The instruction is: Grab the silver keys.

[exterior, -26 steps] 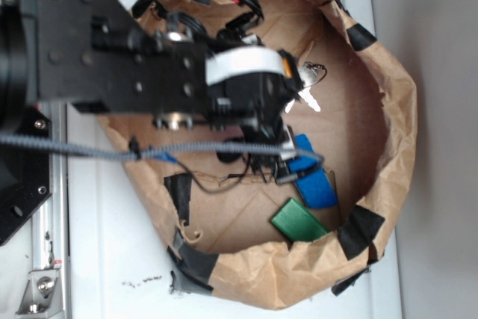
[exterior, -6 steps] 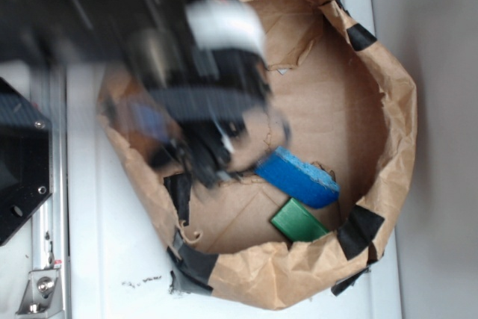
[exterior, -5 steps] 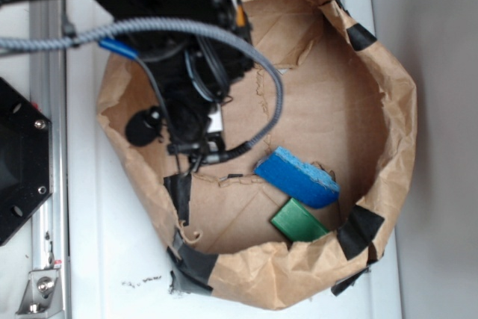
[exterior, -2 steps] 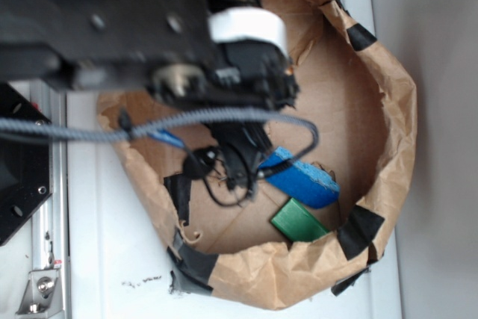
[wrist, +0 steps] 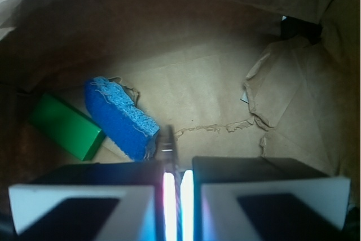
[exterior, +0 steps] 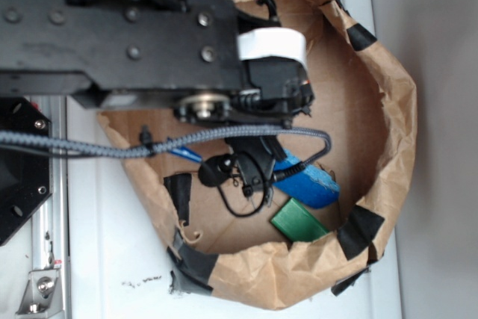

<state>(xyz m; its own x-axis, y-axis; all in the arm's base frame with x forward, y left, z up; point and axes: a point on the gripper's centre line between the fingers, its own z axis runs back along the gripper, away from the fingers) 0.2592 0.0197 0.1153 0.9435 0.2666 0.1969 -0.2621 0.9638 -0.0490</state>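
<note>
We look down into a brown paper bag point(exterior: 390, 110) that sits on a white table point(exterior: 112, 252). The bag has bits of black tape point(exterior: 361, 231) on its rim. The big black arm point(exterior: 134, 42) reaches over the left side of the bag and hides much of the floor inside. A grey cable point(exterior: 224, 138) runs across, just under the arm. Low in the bag we see a blue block point(exterior: 312, 186), and a green block point(exterior: 297, 222) lies just beside it, nearer the rim. From the camera on the wrist we see the claw point(wrist: 177, 165) at the bottom of the picture, above the bag floor. Its two fingers point(wrist: 84, 196) are pulled almost all the way together, with only a thin bright slit left between them. A thin, dull metal bit sticks up out of that slit. We think it is part of the keys point(wrist: 167, 144), pinched in the claw, but we see too little of it to count the keys or find the ring. In this view the blue block point(wrist: 118, 118) lies on the bag floor just past the tip of that metal bit, and the green block point(wrist: 65, 125) is at its left side, very close to it. The paper walls of the bag point(wrist: 169, 4) rise all around and are dark at the top.
</note>
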